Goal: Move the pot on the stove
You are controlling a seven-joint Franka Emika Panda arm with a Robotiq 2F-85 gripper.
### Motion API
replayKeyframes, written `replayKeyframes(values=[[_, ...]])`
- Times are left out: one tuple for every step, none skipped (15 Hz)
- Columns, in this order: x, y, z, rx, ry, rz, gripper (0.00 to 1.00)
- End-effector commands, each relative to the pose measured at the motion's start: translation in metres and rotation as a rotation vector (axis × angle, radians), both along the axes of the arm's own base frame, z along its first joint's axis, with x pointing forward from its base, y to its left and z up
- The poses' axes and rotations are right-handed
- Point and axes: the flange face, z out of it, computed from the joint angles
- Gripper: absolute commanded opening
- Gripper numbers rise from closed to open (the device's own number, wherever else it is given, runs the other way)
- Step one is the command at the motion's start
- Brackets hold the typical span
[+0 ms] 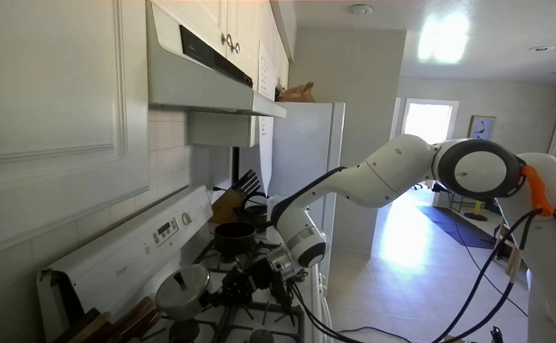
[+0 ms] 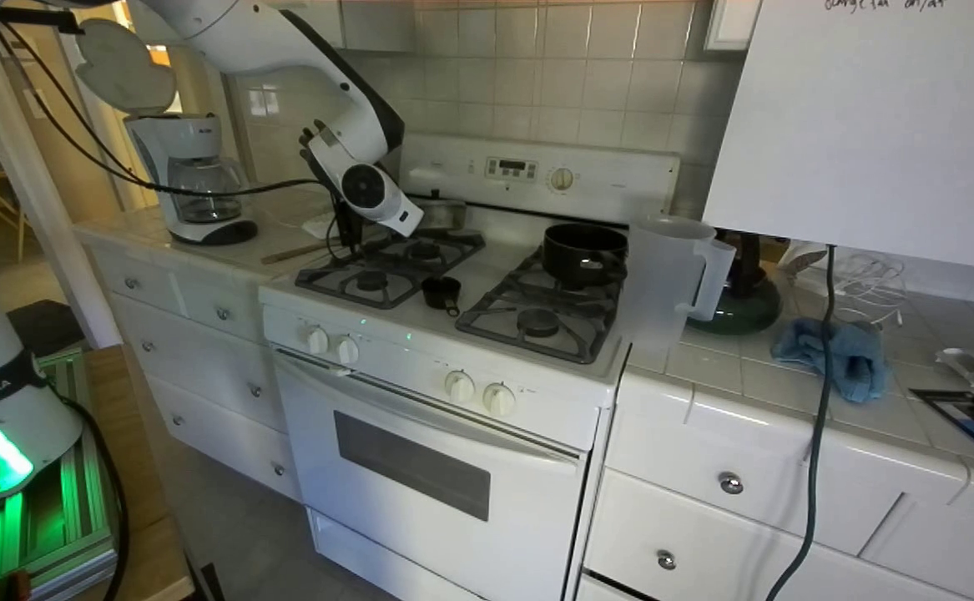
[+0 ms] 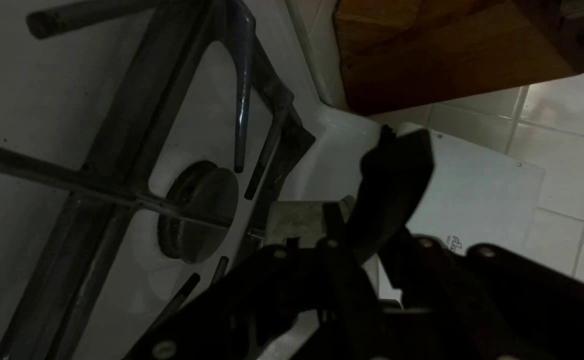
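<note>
Beside pot (image 1: pixel 184 293), gripper (image 1: pixel 216 298) hold unclear.

- In front of me, a robot arm (image 2: pixel 357 125) hangs over the white gas range (image 2: pixel 403 365).
- Behind the arm I glimpse part of a lidded silver pot (image 2: pixel 446 215).
- A black saucepan (image 2: pixel 578 255) sits near the range's rear, a small black cup (image 2: pixel 439 290) farther forward.
- A translucent pitcher (image 2: pixel 666 275) stands just beside the range.

Above the near right burner (image 2: pixel 538 322) I have open room. A dark pot (image 2: pixel 584 253) blocks the far right one, a black cup (image 2: pixel 441 293) sits between the grates (image 2: pixel 528 343), the silver pot (image 1: pixel 183 294) crowds my claw (image 1: pixel 218 297) at far left. The back panel (image 2: pixel 528 192) closes the far side, the hood (image 1: pixel 201 88) hangs overhead.
</note>
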Motion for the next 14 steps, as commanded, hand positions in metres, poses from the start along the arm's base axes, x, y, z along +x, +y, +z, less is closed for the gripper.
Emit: replayKeyframes(values=[[-0.014, -0.007, 0.014, 0.038, -0.051, -0.073, 0.05], [-0.017, -0.01, 0.015, 0.051, -0.062, -0.097, 0.05], [-0.021, -0.012, 0.016, 0.066, -0.07, -0.121, 0.05], [-0.025, -0.015, 0.016, 0.085, -0.077, -0.141, 0.05], [-0.03, -0.018, 0.017, 0.1, -0.083, -0.162, 0.05], [-0.035, -0.02, 0.017, 0.115, -0.088, -0.182, 0.05], [-0.041, -0.023, 0.016, 0.128, -0.094, -0.202, 0.05], [-0.048, -0.025, 0.017, 0.14, -0.099, -0.218, 0.05], [-0.056, -0.029, 0.017, 0.15, -0.11, -0.241, 0.05], [-0.063, -0.033, 0.018, 0.158, -0.123, -0.265, 0.05], [-0.071, -0.038, 0.019, 0.17, -0.135, -0.289, 0.05], [-0.077, -0.042, 0.019, 0.18, -0.148, -0.316, 0.05], [-0.085, -0.047, 0.02, 0.192, -0.157, -0.336, 0.05], [-0.093, -0.053, 0.022, 0.198, -0.17, -0.363, 0.05]])
